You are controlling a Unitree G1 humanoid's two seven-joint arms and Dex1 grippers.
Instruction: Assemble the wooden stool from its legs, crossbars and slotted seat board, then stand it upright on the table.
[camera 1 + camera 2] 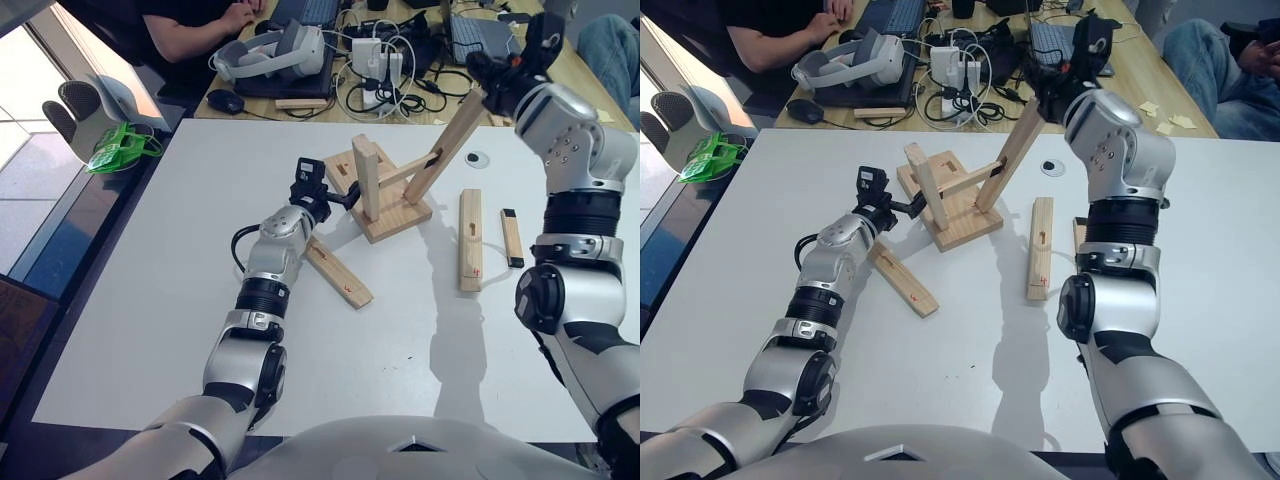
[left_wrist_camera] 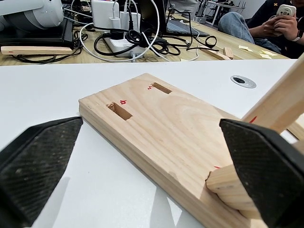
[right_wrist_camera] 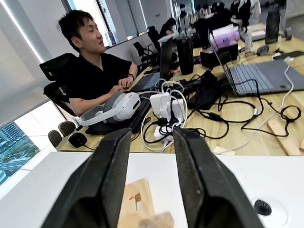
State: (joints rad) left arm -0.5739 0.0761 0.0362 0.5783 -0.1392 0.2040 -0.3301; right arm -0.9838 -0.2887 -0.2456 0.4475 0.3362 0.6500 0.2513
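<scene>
The slotted seat board (image 1: 400, 215) lies flat on the white table (image 1: 150, 300). One leg (image 1: 366, 170) stands upright in it, and a crossbar (image 1: 405, 168) links it to a second, tilted leg (image 1: 445, 145). My right gripper (image 1: 488, 80) is shut on that tilted leg's top end (image 3: 140, 211), high above the table. At the board's left edge my left gripper (image 1: 338, 196) is open, and nothing lies between its fingers (image 2: 33, 161). Two loose legs (image 1: 338, 272) (image 1: 470, 240) and a short bar (image 1: 512, 237) lie on the table.
Behind the table a wooden desk holds a headset (image 1: 270, 50), a power strip with tangled cables (image 1: 375, 60), a mouse (image 1: 225, 100) and a spare wooden piece (image 1: 300, 103). A grey grommet (image 1: 478, 158) sits near the tilted leg. A green object (image 1: 120, 150) lies off the table's left edge.
</scene>
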